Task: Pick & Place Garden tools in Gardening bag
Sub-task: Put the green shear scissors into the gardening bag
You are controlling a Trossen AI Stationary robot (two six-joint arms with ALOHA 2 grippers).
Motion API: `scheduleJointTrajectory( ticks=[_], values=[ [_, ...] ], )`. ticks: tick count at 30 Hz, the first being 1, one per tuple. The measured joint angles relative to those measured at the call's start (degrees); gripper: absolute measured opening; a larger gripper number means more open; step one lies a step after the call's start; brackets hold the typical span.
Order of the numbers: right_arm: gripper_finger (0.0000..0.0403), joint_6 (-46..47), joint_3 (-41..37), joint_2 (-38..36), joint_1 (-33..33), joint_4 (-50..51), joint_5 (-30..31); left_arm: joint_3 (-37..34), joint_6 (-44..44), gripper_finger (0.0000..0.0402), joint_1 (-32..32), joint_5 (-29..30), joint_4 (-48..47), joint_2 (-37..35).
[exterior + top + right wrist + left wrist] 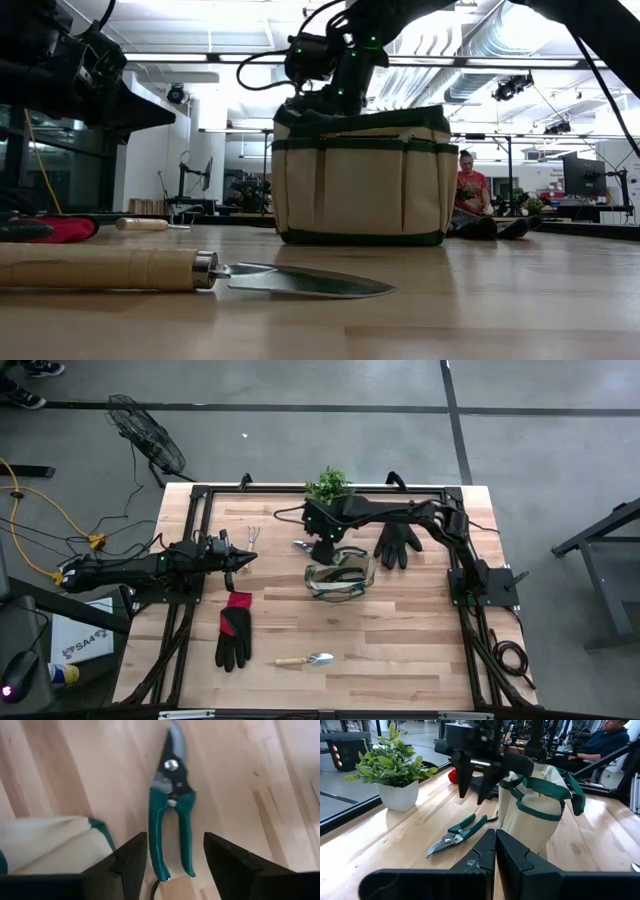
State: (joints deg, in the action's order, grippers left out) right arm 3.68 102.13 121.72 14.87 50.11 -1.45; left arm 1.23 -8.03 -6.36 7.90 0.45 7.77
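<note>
The pruning shears (172, 810), green-handled, lie flat on the wooden table beside the gardening bag (340, 575). My right gripper (175, 842) hovers over them, open and pointing down, its fingers standing either side of the handle ends without touching. The left wrist view shows it (471, 797) clear above the shears (457, 832). The khaki bag (535, 805) stands upright with its mouth open. A black glove (397, 543) lies right of the bag. A red-cuffed glove (235, 630) and a wooden-handled trowel (305, 659) lie nearer the front. My left gripper (240, 557) waits shut at the left.
A small potted plant (329, 485) stands at the far edge, just behind my right gripper. A small rake (252, 537) lies near my left gripper. A person (470, 195) sits in the room beyond the table. A fan (145, 430) is on the floor.
</note>
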Motion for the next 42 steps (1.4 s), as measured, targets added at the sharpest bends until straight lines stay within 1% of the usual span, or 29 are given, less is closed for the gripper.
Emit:
scheduleJointTrajectory(
  ticks=[4, 7, 13, 21, 26, 32, 42],
  values=[
    [0.0216, -2.7, 0.0, 0.6, -0.5, -0.3, 1.5, 0.0, 0.0, 0.0010, 0.0, 0.0, 0.0, 0.0],
    [0.0222, -3.7, 0.0, 1.2, -0.4, -0.6, 2.6, 0.0, 0.0, 0.0010, 0.0, 0.0, 0.0, 0.0],
    [0.0223, -3.8, 0.1, 2.3, 0.1, -1.5, 1.6, 0.0, 0.0, 0.0010, 0.0, 0.0, 0.0, 0.0],
    [0.0223, 1.0, 0.0, 3.9, 0.8, -1.9, 1.0, 0.0, 0.0, 0.0010, 0.0, -0.1, 0.0, 0.0],
    [0.0223, 0.9, 0.0, 4.7, 0.9, -2.3, 1.0, 0.0, 0.0, 0.0010, 0.0, -0.7, -0.1, 0.0],
    [0.0223, 0.6, 0.0, 5.7, 0.9, -2.3, -0.4, 0.0, 0.0, 0.0010, 0.0, -0.8, -0.1, 0.0],
    [0.0223, -0.3, 0.0, 6.7, 1.0, -2.9, -0.3, 0.0, 0.0, 0.0010, 0.0, -0.9, -0.1, 0.0]
  ],
)
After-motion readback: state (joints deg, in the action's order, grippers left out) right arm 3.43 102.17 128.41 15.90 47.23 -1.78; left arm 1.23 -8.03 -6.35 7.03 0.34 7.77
